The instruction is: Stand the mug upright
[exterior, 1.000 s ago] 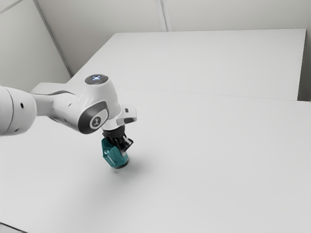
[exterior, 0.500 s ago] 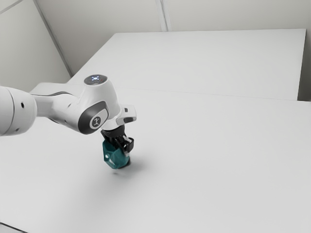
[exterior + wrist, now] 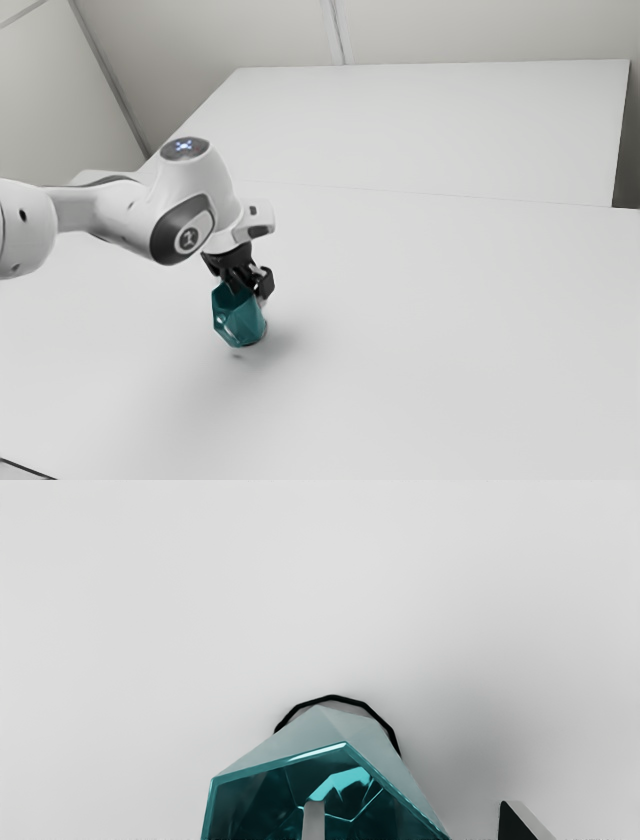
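the teal faceted mug is beneath the hand of the white arm, over the pale surface, on the exterior view's left side. it leans rather than standing upright, its open mouth tipped up toward the exterior view's left and its base lower, toward the exterior view's right; whether the base touches down, i can't tell. the black fingers are well apart, not clamped on anything. in the wrist view one finger reaches across the mug's mouth, while the other is outside the mug, with a clear gap between it and the side facing it. i can't tell whether the first one touches the inside. the dark edge of the base curves out past the mug's paler outer sides, and a soft shadow lies on the surface beside it.
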Robot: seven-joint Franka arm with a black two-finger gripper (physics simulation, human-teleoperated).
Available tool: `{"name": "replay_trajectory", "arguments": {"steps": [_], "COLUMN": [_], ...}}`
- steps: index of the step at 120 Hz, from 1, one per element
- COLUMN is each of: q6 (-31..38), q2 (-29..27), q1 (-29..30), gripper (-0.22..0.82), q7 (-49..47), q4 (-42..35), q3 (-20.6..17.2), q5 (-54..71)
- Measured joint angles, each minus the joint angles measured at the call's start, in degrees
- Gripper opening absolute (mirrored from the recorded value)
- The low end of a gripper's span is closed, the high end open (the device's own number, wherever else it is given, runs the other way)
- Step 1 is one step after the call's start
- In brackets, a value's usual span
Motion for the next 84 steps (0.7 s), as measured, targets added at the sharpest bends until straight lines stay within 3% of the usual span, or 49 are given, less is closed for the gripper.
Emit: {"name": "replay_trajectory", "arguments": {"steps": [19,31,53,84], "q6": [-1.73,-4.01,-12.49,-26.22], "q2": [-2.04,-1.52,3.17,10.92], "q1": [-0.74,-0.66,1.71,6.83], "gripper": [0.34,0.42,0.53,0.58], "q7": [-0.03,-0.02,0.05,0.11], "q4": [1.3,5.96,19.53,35.23], "q3": [-0.07,-0.09,-0.11,-1.45], "q5": [0.01,0.02,-0.74,-4.01]}}
